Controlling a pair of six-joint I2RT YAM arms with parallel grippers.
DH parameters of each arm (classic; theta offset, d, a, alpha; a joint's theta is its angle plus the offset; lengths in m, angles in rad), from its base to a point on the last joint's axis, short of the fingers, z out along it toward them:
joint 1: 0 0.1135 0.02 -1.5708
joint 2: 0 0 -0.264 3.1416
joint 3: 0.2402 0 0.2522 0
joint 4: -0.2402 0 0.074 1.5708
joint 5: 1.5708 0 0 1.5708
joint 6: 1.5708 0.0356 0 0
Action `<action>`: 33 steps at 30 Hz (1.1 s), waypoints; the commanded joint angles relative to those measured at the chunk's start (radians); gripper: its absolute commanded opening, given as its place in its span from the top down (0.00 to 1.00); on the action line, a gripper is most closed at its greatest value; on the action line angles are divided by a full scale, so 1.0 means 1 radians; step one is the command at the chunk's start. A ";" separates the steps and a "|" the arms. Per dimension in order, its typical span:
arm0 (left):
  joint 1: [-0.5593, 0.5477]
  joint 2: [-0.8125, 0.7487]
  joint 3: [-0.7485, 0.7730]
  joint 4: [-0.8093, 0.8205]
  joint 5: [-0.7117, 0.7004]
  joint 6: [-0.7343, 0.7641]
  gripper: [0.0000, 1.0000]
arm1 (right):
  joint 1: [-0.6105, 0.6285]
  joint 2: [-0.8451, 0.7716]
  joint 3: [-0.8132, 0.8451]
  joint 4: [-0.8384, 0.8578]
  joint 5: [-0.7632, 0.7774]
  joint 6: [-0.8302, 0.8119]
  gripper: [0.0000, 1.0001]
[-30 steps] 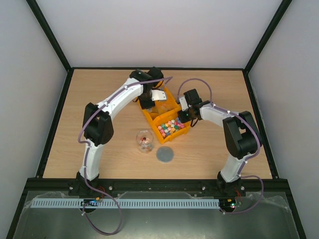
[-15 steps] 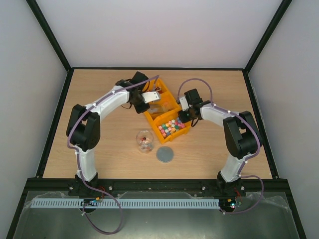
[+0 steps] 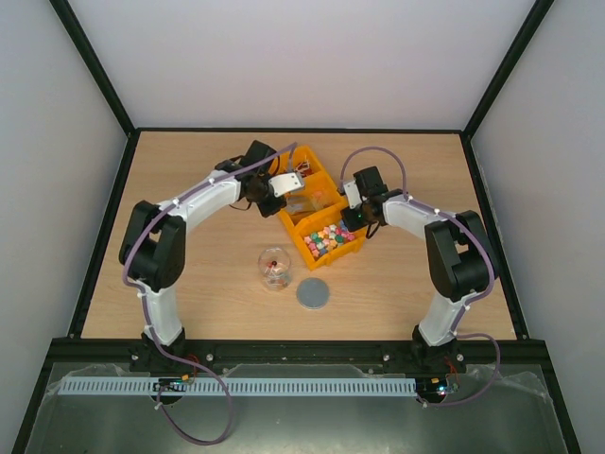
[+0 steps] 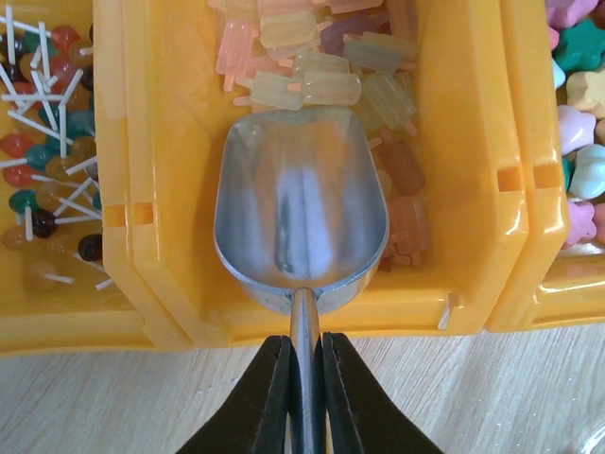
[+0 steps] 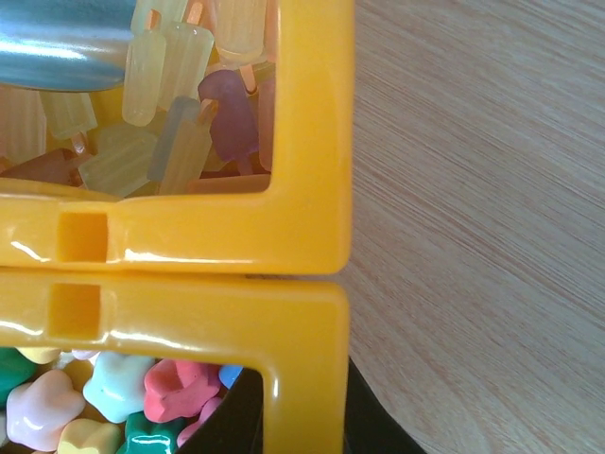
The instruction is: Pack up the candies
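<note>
- The candies [image 3: 326,238] are lying sorted in three yellow bins [image 3: 333,258], which are standing side by side in the far half of the table [image 3: 189,189], about midway between its left and right edges.
- The far bin [image 4: 113,113] is holding lollipops [image 4: 89,248], the middle bin [image 4: 454,189] pale popsicle-shaped gummies [image 4: 312,80], and the near bin [image 5: 189,312] pastel flower-shaped sweets [image 4: 581,123].
- A silver metal scoop [image 4: 301,203] is sitting in the middle bin, its empty bowl resting against the bin's wall and its mouth touching the gummies.
- The left gripper [image 4: 304,352] is pinching the scoop's thin handle, its jaws drawn in narrow around it.
- The right gripper [image 3: 356,216] is clamping the near bin's corner wall, with dark finger parts showing on either side of it.
- A clear jar [image 3: 275,269] is standing upright nearer the table's near edge, with a few red candies showing inside it.
- A grey round lid [image 3: 314,293] is lying flat just beside the jar, on its right.
</note>
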State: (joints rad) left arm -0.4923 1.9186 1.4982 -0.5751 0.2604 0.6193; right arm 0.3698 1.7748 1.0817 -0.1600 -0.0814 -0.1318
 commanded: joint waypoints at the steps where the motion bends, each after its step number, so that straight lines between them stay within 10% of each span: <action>1: -0.022 0.006 -0.075 0.079 0.043 0.099 0.98 | 0.049 -0.006 0.041 0.031 -0.127 -0.127 0.98; 21: -0.061 -0.026 -0.028 -0.162 0.185 0.163 0.98 | 0.049 0.021 0.057 0.034 -0.126 -0.098 0.99; 33: -0.062 0.015 -0.079 0.030 0.155 -0.037 0.98 | 0.049 0.007 0.043 0.035 -0.133 -0.087 0.99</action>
State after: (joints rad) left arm -0.5003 1.9095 1.4719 -0.6071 0.3439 0.6514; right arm 0.4000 1.7947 1.1004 -0.1814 -0.1513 -0.1997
